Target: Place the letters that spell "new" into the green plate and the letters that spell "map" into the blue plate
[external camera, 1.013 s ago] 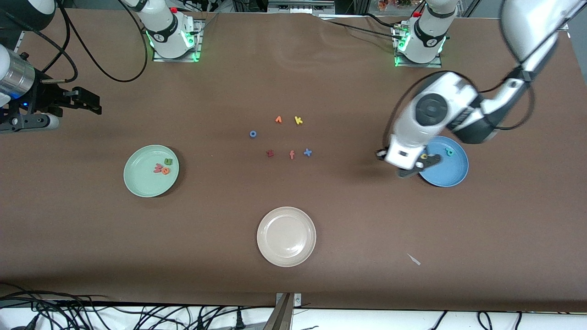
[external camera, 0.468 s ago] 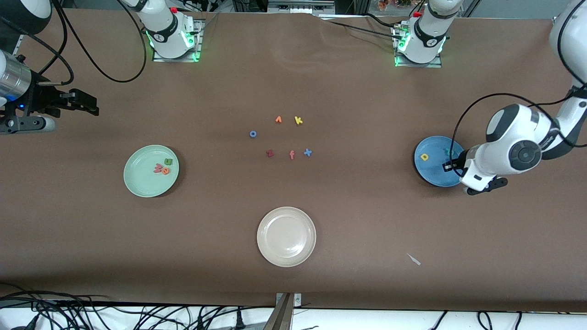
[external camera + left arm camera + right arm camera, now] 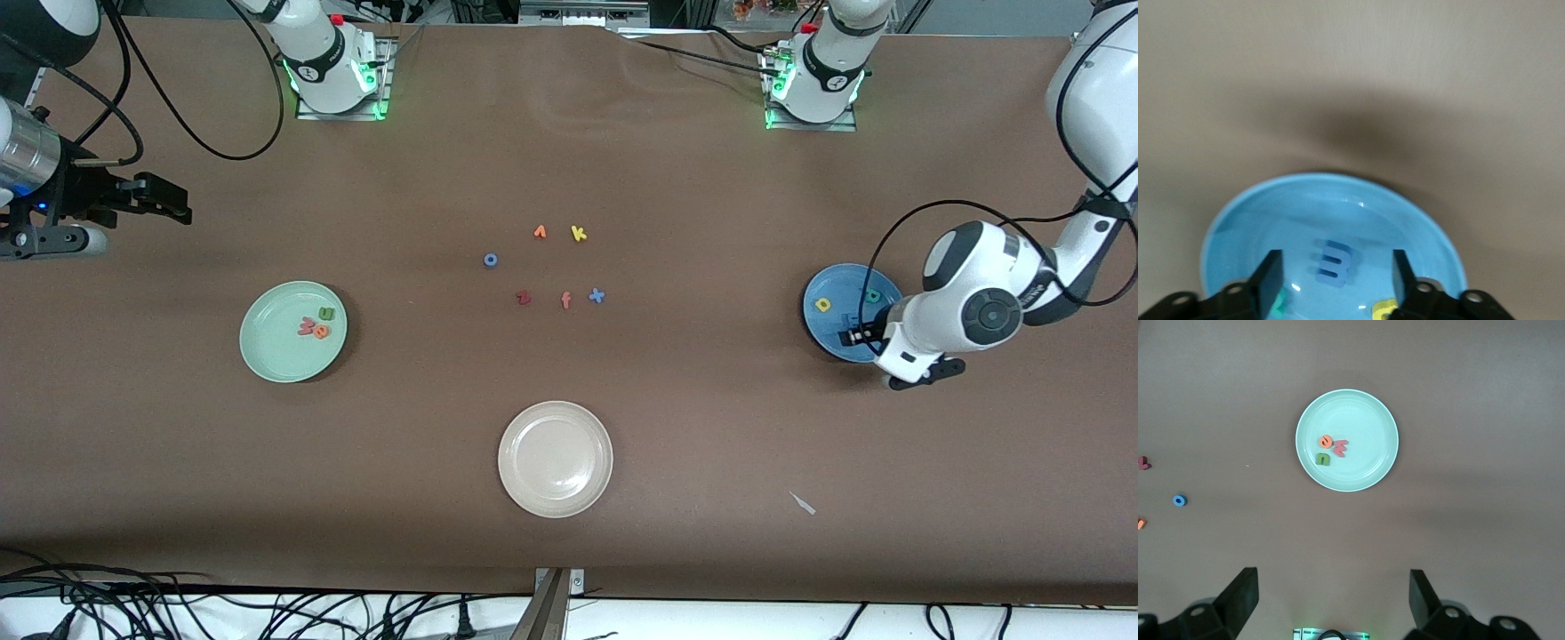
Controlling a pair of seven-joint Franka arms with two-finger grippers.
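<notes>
In the front view the left arm covers the lower right rim of the blue plate, and the left claw is partly hidden under the wrist. In the left wrist view the bottom edge cuts off the yellow letter and teal letter.

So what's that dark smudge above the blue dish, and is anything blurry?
Left wrist view: the smudge is a soft shadow on the table past the blue plate; the lilac-blue "m" looks slightly soft, with small glints beside it. Front view: evenly lit, sharp.

Lilac-blue "m" on the blue plate; green plate pale mint.
</notes>
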